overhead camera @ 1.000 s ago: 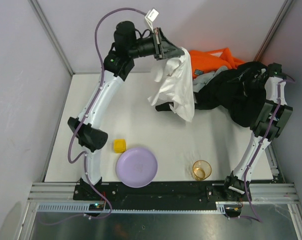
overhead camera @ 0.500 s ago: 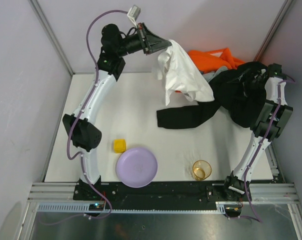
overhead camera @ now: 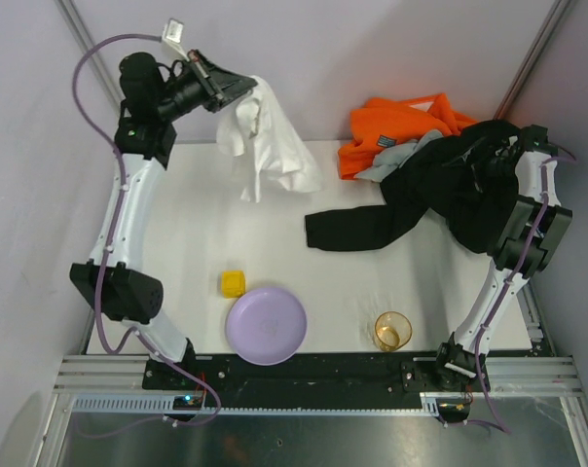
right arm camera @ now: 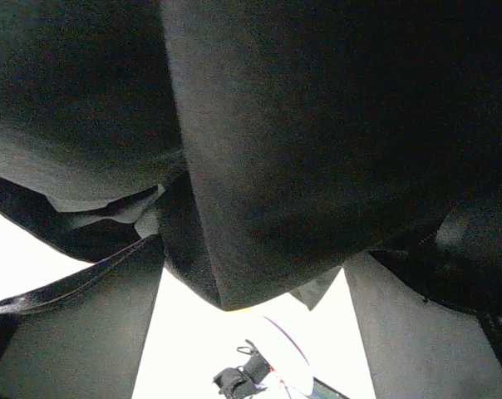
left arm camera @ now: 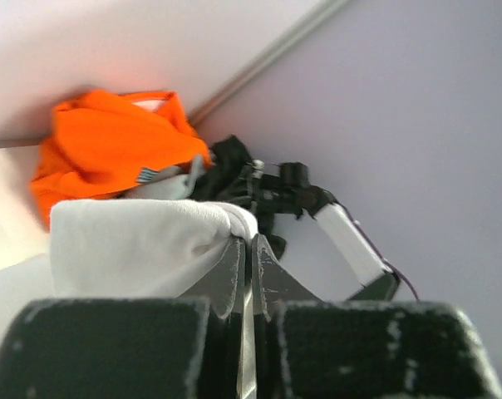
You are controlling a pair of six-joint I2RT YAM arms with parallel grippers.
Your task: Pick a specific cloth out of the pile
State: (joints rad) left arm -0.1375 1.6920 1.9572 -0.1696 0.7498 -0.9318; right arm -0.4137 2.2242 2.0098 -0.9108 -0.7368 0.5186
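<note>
White table [overhead camera: 206, 233], cloth [overhead camera: 275, 146] in left hand [overhead camera: 247, 89]

The overhead view is bright, evenly lit and sharp; the table [overhead camera: 197, 233] left of the black garment [overhead camera: 440, 190] is nearly washed out, with faint shadows. In the left wrist view the fingers [left arm camera: 272, 287] before that garment are blurred. The right wrist view is dim where the garment fills it, and blown-out white below.

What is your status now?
Left gripper shut on white cloth, hanging apart from pile. Right gripper buried in black garment, open. Nothing blocks cloth.
</note>
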